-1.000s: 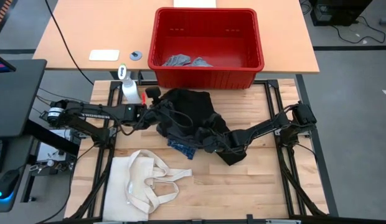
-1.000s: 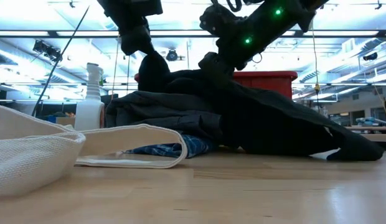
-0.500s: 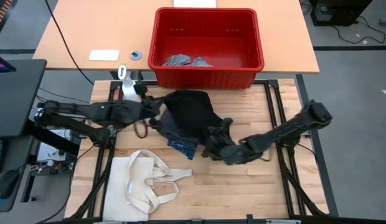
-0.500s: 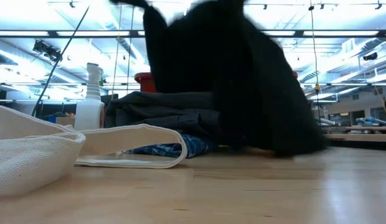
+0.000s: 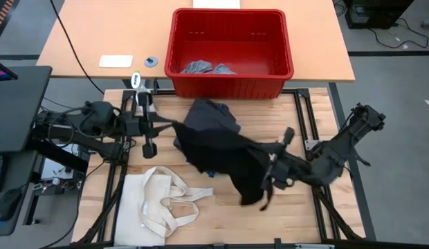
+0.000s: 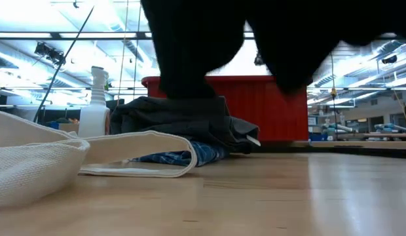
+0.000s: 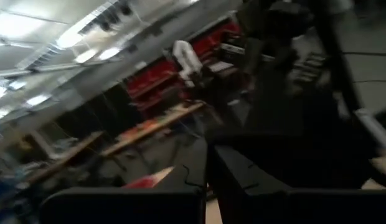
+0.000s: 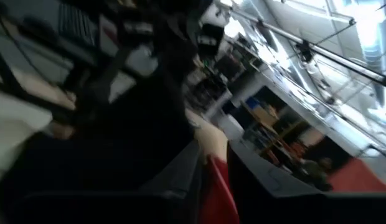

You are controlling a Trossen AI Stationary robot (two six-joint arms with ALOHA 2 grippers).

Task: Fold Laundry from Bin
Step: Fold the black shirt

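A large black garment (image 5: 225, 149) hangs in the air, stretched between my two grippers; the low view shows it along the top (image 6: 196, 46). My left gripper (image 5: 166, 126) is shut on its left end, and my right gripper (image 5: 270, 166) is slightly open on its right end. Below it, a dark grey piece (image 5: 211, 114) lies on the table on top of a blue plaid shirt (image 6: 183, 157). The red bin (image 5: 232, 83) stands beyond the table's far edge, with light grey pieces (image 5: 201, 68) on its floor. My left gripper pinches the black garment's left end (image 5: 176, 126) between its two fingers, which come in level from the table's left. The cloth runs taut from there toward the other arm, clear of the table. My right gripper holds the garment's right end (image 5: 259, 160), coming in level from the table's right. The cloth bunches at the fingers and hides the place of contact. A loose part (image 5: 252, 190) hangs below the hold, clear of the table.
A cream tote bag (image 5: 162, 204) lies at the near left of the table. A white spray bottle (image 5: 138, 93) stands at the far left, close to my left arm. Bare wood shows at the near middle and near right.
Both grippers have risen and drawn apart, the left toward the table's left edge, the right toward its right and near edges. The black garment has come off the pile and now spreads taut in the air. The dark grey piece and the plaid shirt stay on the table.
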